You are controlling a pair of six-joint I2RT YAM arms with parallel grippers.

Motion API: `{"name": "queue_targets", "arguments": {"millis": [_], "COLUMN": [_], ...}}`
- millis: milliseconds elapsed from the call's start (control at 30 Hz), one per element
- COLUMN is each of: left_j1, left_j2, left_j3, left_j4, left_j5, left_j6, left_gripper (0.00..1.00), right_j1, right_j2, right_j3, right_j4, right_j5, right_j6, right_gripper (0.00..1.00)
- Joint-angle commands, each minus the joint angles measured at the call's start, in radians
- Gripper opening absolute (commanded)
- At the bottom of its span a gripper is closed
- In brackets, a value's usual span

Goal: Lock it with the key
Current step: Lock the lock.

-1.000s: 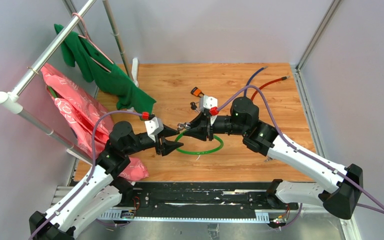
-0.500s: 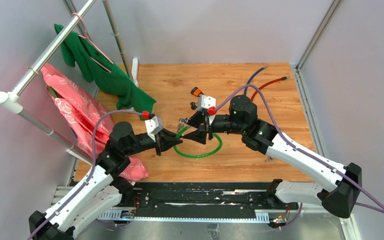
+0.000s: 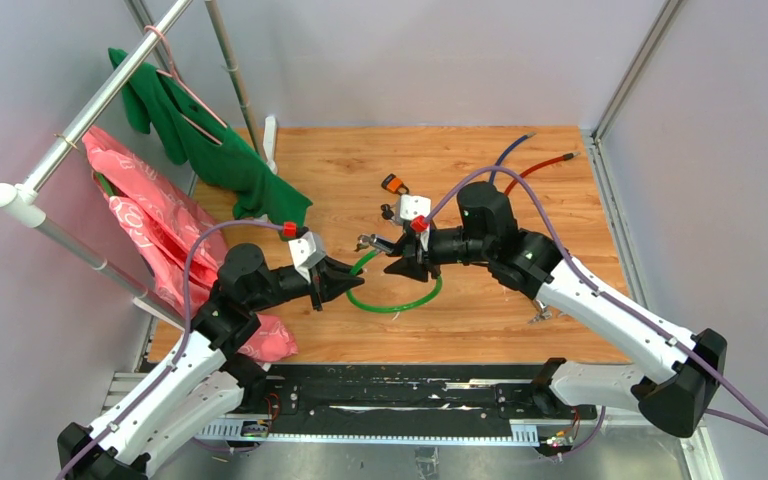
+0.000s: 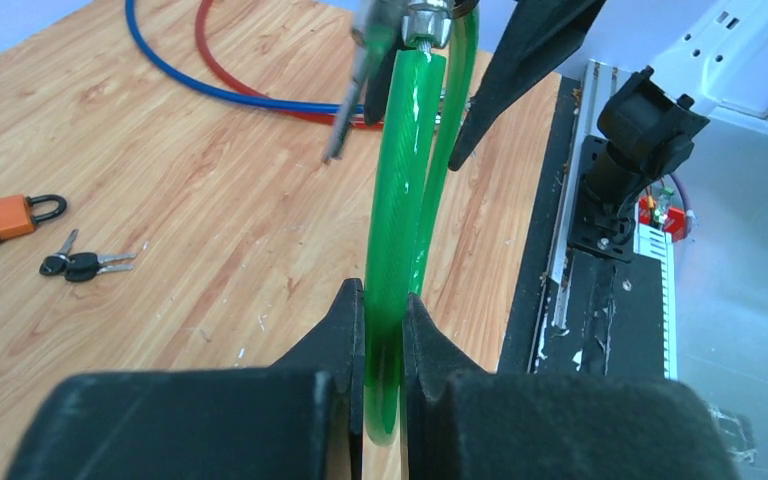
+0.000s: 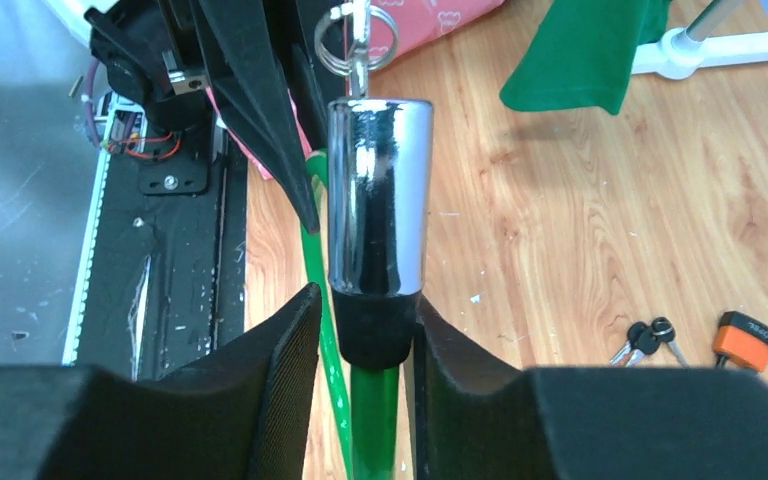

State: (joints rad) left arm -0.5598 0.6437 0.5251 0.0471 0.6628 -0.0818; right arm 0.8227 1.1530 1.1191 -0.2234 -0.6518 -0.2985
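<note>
Nearest to me, the left gripper is pressed together on the green cable, pinching the loop edge-on so that both strands rise away from its fingers. In the overhead view this gripper sits at the left side of the loop, which curves over the wooden table.

A little further out, the right gripper faces the left one. Its fingers pinch the black collar at the base of the chrome lock cylinder, which stands upright between them with the cable leaving below. A key ring hangs at the cylinder's far end, and the left wrist view shows a dangling key beside the top of the loop. A key is in the cylinder, but I cannot tell whether the cable's free end is fully home.

Beyond the arms, an orange padlock lies flat on the wood with a pair of small keys just beside it, untouched by either gripper. Further back lie a red cord and a blue cord. At the far left a clothes rack carries a green garment and a pink garment.

My judgement: the cable lock is braced in both grippers, which is preparation only. Neither gripper touches a key, and only turning it may remain.
</note>
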Motion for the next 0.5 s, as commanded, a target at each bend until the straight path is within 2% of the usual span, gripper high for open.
{"name": "queue_targets", "arguments": {"millis": [0,100,167,467], "left_j1": [-0.001,-0.001,-0.002,-0.002], "left_j2": [-0.013,-0.005,-0.002,-0.011], "left_j3": [-0.004,-0.011,-0.017,-0.036], "left_j4": [0.035,-0.017,-0.072,-0.139], "left_j5": [0.011,-0.021,-0.056,-0.070], "left_j6": [0.022,0.075,0.121,0.178], "left_gripper": [0.00,0.00,0.00,0.00], "right_j1": [-0.013,-0.013,-0.013,-0.060], "right_j2": [0.008,0.006,-0.003,-0.067], "right_j3": [0.031,0.044,0.046,0.012], "right_j4": [-0.064,-0.064,-0.063,0.007], "right_j5": [-0.009,0.003,0.022,0.033], "right_j6": [-0.028,-0.022,-0.021,0.040], "right_gripper": [0.26,0.07,0.00,0.00]}}
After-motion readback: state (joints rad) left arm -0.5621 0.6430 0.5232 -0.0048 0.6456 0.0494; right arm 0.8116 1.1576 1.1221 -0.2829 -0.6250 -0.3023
